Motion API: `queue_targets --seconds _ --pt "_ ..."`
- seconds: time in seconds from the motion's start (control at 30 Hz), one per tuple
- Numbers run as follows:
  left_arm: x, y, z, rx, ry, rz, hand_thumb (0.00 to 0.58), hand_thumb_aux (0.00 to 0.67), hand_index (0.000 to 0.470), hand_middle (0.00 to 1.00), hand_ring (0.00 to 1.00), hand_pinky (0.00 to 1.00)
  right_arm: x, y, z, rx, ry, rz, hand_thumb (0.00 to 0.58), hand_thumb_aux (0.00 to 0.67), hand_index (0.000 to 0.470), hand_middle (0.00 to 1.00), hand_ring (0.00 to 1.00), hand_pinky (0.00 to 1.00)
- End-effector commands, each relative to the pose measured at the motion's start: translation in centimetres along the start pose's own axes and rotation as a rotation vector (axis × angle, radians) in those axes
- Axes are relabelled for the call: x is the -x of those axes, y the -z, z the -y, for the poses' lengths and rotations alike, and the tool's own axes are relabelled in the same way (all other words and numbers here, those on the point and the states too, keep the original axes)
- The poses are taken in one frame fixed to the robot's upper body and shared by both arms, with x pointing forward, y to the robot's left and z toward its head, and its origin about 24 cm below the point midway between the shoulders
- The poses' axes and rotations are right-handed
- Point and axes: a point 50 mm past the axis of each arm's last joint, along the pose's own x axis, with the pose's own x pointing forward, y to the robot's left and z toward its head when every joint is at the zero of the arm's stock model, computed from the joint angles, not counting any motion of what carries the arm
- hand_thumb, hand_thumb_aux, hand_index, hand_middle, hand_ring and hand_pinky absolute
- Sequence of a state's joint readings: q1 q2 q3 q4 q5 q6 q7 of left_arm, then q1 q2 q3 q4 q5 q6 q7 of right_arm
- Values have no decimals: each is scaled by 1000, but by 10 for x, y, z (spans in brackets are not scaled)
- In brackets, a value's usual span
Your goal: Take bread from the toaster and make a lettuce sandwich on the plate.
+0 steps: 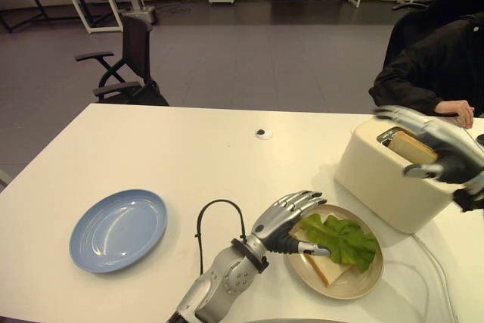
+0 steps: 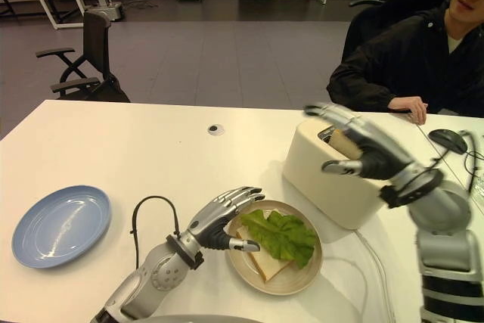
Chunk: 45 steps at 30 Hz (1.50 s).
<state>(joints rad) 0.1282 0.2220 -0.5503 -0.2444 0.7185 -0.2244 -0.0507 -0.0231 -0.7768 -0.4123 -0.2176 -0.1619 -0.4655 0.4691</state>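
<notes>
A cream toaster (image 1: 378, 179) stands at the right of the white table, with a bread slice (image 1: 412, 147) sticking up from its slot. My right hand (image 1: 442, 149) hovers over the toaster, fingers above the slice and thumb below it, spread and not closed on it. In front of the toaster a beige plate (image 1: 355, 287) holds a bread slice (image 1: 327, 268) with a green lettuce leaf (image 1: 344, 238) on top. My left hand (image 1: 291, 221) is open at the plate's left rim, fingertips reaching toward the lettuce.
A blue plate (image 1: 119, 230) lies bare at the left front. A black cable loop (image 1: 219, 206) arches beside my left forearm. The toaster's white cord (image 1: 431, 262) runs toward the front right. A person's hand (image 1: 457, 111) rests behind the toaster, near a mouse (image 2: 448, 140).
</notes>
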Motion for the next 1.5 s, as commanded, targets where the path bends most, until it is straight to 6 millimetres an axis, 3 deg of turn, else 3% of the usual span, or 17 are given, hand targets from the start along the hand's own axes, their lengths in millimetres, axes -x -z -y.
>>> queue_targets --seconds 0.03,0.13,0.2,0.23,0.27,0.3,0.47,0.53,0.67,0.83,0.97,1.1,1.23,1.33,1.5 --pt "8 -9 -15 100 -74 51 0 0 0 0 0 0 26 34 -9 116 -84 -264 0 0 0 0 0 0" --pt "15 -14 -30 153 -145 88 0 0 0 0 0 0 38 59 -17 146 -123 -412 0 0 0 0 0 0" --pt "19 -14 -34 160 -147 99 0 0 0 0 0 0 40 63 -26 127 -157 -437 124 76 53 0 0 0" --pt "21 -14 -34 160 -144 100 0 0 0 0 0 0 39 62 -30 113 -170 -439 441 342 240 0 0 0" --pt "22 -14 -34 161 -141 100 0 0 0 0 0 0 39 62 -33 100 -178 -441 472 381 267 0 0 0" --pt "23 -14 -34 161 -140 98 0 0 0 0 0 0 39 62 -35 89 -182 -446 532 478 335 0 0 0" --pt "29 -11 -30 170 -136 73 0 0 0 0 0 0 36 67 -40 39 -191 -473 547 510 358 0 0 0" --pt "30 -10 -30 172 -137 67 0 0 0 0 0 0 34 65 -44 0 -197 -454 580 670 470 0 0 0" --pt "33 -7 -31 173 -145 52 0 0 0 0 0 0 27 58 -40 -96 -145 -401 580 670 470 0 0 0" --pt "40 -2 -36 150 -181 19 0 0 0 0 0 0 25 63 0 -313 -8 -354 580 670 470 0 0 0" --pt "53 2 -55 36 -254 23 0 0 0 0 0 0 23 39 52 -514 13 -143 580 670 470 0 0 0" --pt "60 -7 -66 -114 -290 98 0 0 0 0 0 0 16 16 68 -630 -148 26 580 670 470 0 0 0" --pt "61 -27 -67 -263 -288 228 0 0 0 0 0 0 1 3 37 -741 -476 123 580 670 470 0 0 0" --pt "61 -44 -63 -362 -271 319 0 0 0 0 0 0 -16 3 0 -727 -725 132 580 670 470 0 0 0" --pt "55 -58 -52 -487 -211 398 0 0 0 0 0 0 -24 -11 -59 -659 -1070 192 580 670 470 0 0 0"
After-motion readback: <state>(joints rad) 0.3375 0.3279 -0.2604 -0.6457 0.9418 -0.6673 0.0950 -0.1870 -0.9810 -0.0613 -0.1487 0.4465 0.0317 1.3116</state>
